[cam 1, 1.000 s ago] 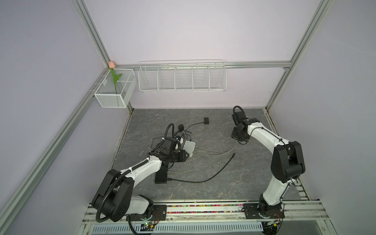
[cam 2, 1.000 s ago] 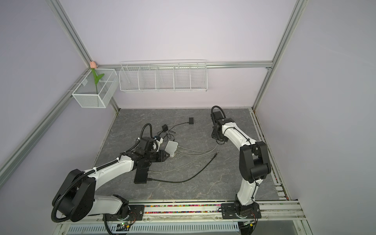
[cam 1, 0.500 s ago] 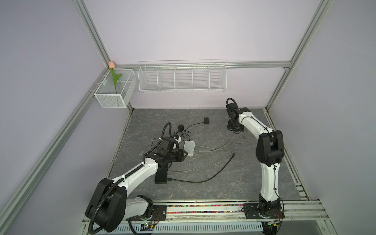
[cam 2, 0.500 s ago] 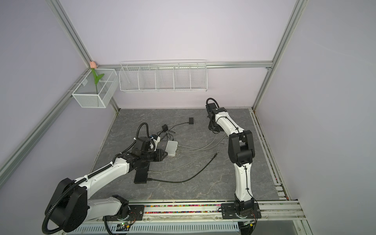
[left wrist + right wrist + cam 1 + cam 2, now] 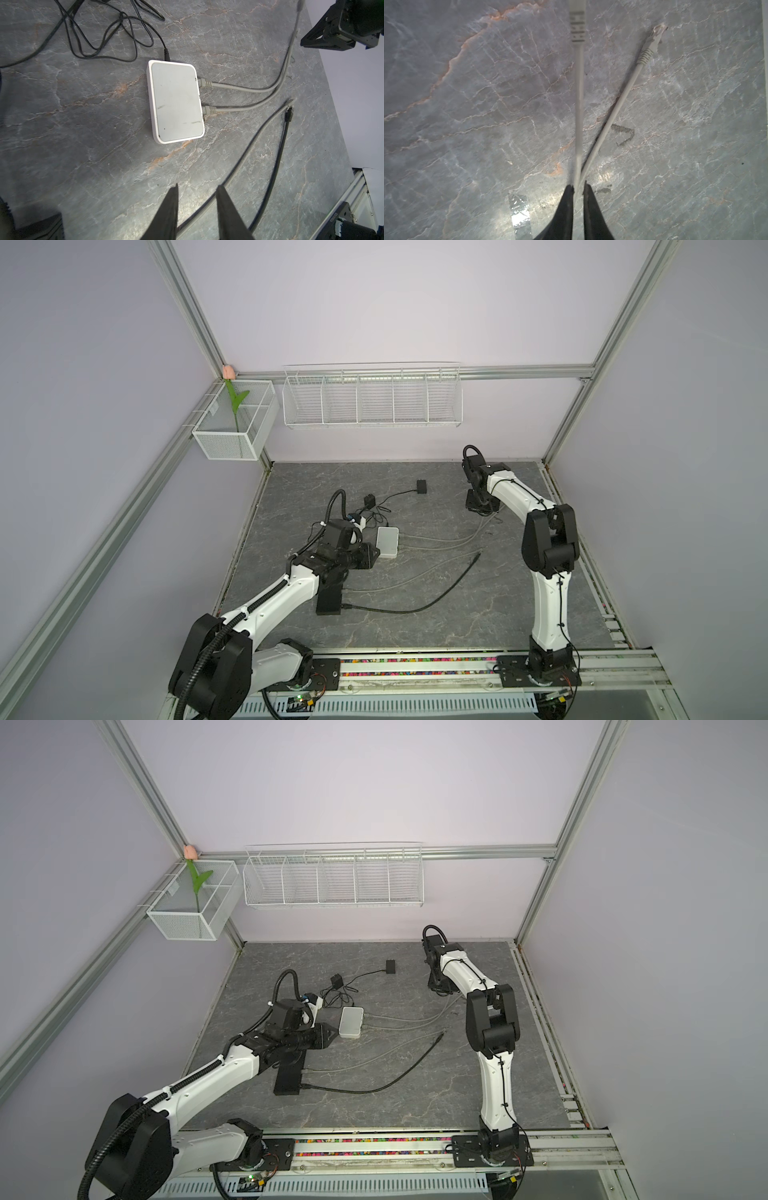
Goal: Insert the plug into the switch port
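Not plugged yet: ribbed grey cable plug (image 5: 577, 27) lies upper centre, flat white plastic switch box (image 5: 176, 101) mid-frame. Left end effector (image 5: 198, 187) open; right end effector (image 5: 578, 185): grip unclear.

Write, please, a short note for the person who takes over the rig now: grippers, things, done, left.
Left gripper: open, empty, low beside the switch.
Right gripper: jaws nearly closed where two grey cables meet at its tips; whether it grips them, I cannot tell.
The switch lies on the table with two seated plugs in its side.
A loose grey plug and a loose black plug lie together, apart from the switch.
Done: two plugs are in.
Left: grasp a loose plug, push it into the switch port.
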Controlling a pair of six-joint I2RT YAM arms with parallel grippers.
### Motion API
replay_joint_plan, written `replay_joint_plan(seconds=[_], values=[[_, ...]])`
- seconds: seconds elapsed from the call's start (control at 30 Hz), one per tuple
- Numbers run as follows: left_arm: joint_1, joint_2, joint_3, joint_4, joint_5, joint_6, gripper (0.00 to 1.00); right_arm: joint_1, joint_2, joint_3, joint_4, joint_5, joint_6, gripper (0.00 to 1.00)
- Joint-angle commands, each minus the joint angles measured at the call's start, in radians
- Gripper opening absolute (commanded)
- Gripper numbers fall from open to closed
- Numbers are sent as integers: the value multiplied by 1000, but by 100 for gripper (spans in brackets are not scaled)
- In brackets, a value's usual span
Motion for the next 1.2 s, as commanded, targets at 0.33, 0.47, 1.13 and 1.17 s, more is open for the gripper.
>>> replay_joint_plan(seconds=[0.33, 0.47, 1.13, 1.17], values=[[13, -93, 27, -21, -58, 20, 35, -21, -210, -150, 162, -144, -26, 30], [15, -147, 5, -4, -112, 19, 36, -22, -286, -222, 219, -167, -28, 33], [20, -318, 44, -91, -343, 28, 48, -21, -687, -469, 400, -211, -80, 37], [21, -326, 46, -91, -356, 30, 49, -22, -712, -490, 421, -210, -83, 38]])
